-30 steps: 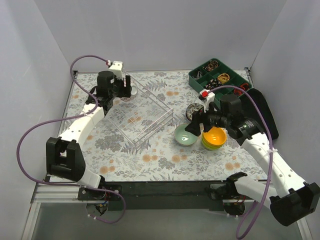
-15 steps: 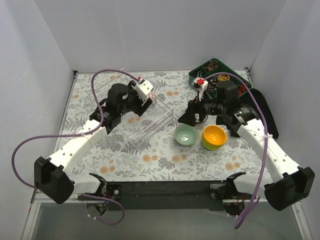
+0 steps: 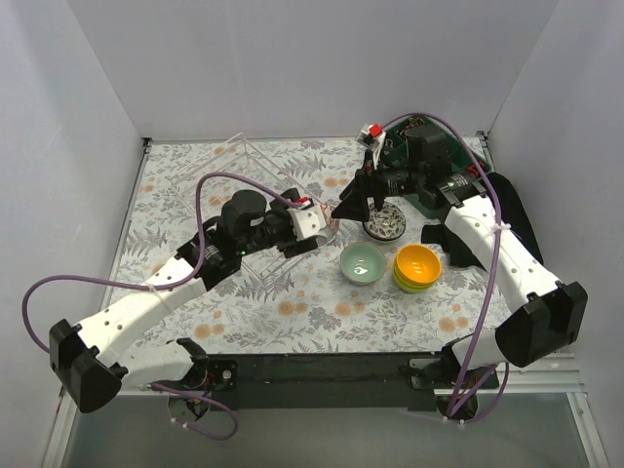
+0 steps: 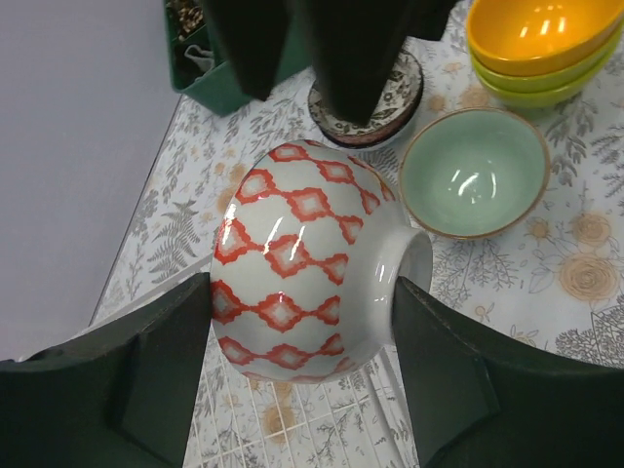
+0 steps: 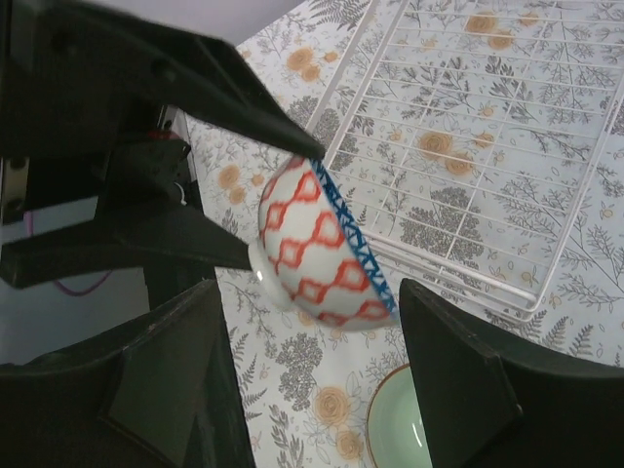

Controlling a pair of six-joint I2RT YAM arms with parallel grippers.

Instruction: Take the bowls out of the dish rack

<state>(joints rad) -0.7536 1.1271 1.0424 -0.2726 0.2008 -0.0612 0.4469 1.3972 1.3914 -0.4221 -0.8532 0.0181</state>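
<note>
Over the floral table (image 3: pixel 322 312), the left hand (image 3: pixel 314 226) grips a red-lattice white bowl (image 4: pixel 302 263); right hand (image 3: pixel 357 201) gapes empty

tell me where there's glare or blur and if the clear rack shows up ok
Left wrist: white glare spots on the red-patterned bowl, the mint bowl and the orange bowl; the near jaws are dark and soft. Right wrist: the dish rack grid is sharp, jaws blurred. Top external: even light, but the rack nearly vanishes against the floral cloth.

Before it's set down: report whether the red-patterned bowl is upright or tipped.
Tipped. The red-patterned bowl hangs in the left gripper, foot pointing sideways.
</note>
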